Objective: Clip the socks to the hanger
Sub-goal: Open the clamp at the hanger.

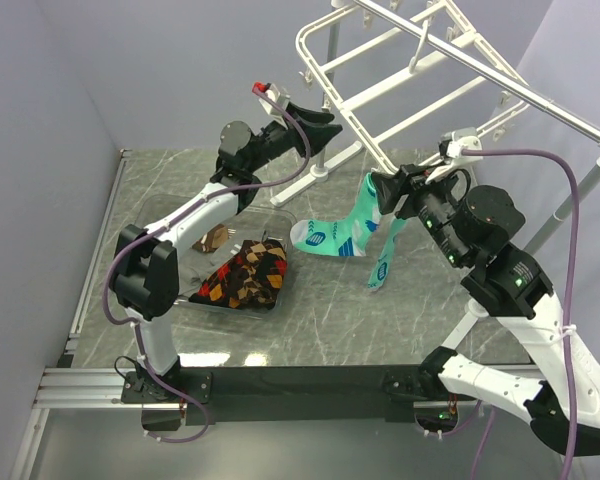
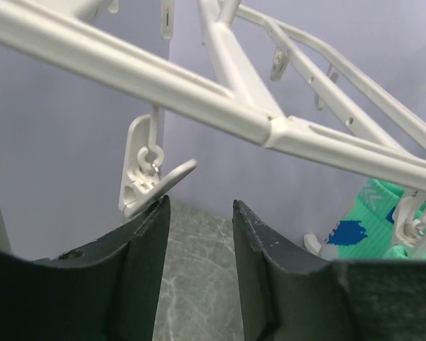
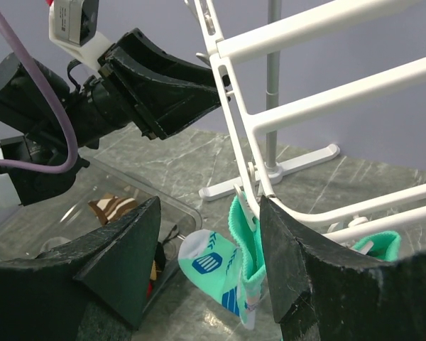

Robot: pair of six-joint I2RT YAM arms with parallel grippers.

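The white hanger (image 1: 380, 90) hangs tilted at the back right. A mint-green sock (image 1: 340, 235) hangs from a clip on its near rim, and a second mint-green sock (image 1: 385, 262) hangs beside it. My right gripper (image 1: 388, 196) is open. In the right wrist view (image 3: 209, 206) the clipped sock's cuff (image 3: 245, 245) sits between its fingers, close to the right finger. My left gripper (image 1: 325, 128) is open and empty at the hanger's left rim. In the left wrist view (image 2: 199, 204) an empty white clip (image 2: 145, 170) touches its left fingertip. An argyle sock (image 1: 245, 275) lies in the clear tray (image 1: 195, 215).
A brown striped sock (image 1: 217, 237) also lies in the tray. The stand's white foot (image 1: 300, 182) rests on the marble table behind the tray, and its pole (image 1: 570, 195) rises at the back centre. Grey walls close in the left and back.
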